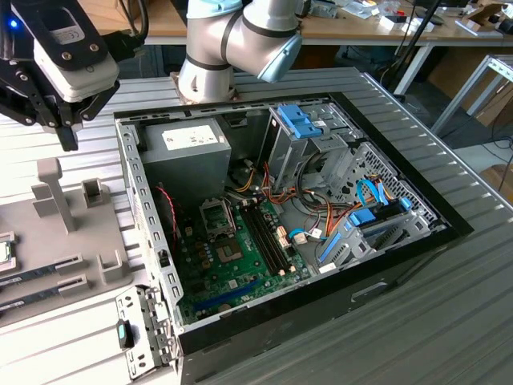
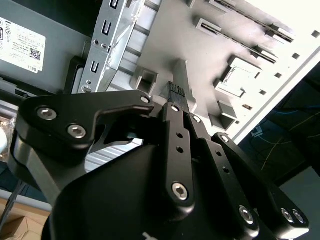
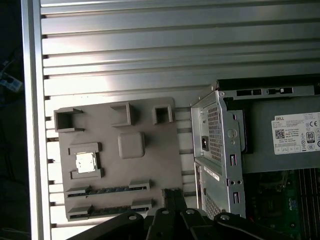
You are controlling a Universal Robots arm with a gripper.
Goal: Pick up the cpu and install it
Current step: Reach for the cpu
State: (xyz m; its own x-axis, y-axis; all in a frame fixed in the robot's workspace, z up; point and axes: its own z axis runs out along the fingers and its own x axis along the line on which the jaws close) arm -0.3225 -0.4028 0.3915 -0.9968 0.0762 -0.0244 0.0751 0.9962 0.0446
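Exterior view: the pincer [image 1: 69,138] hangs above the grey tray [image 1: 112,241] on the counter [image 1: 449,321], beside the open case [image 1: 385,265]. Its fingers are together and grip nothing. In the first wrist view the cpu [image 3: 85,163] lies flat in its pocket on that tray, well apart from the pincer. The socket [image 1: 216,218] in the case looks unfilled to me. By my reckoning nothing is done yet: lifting and installing both remain.
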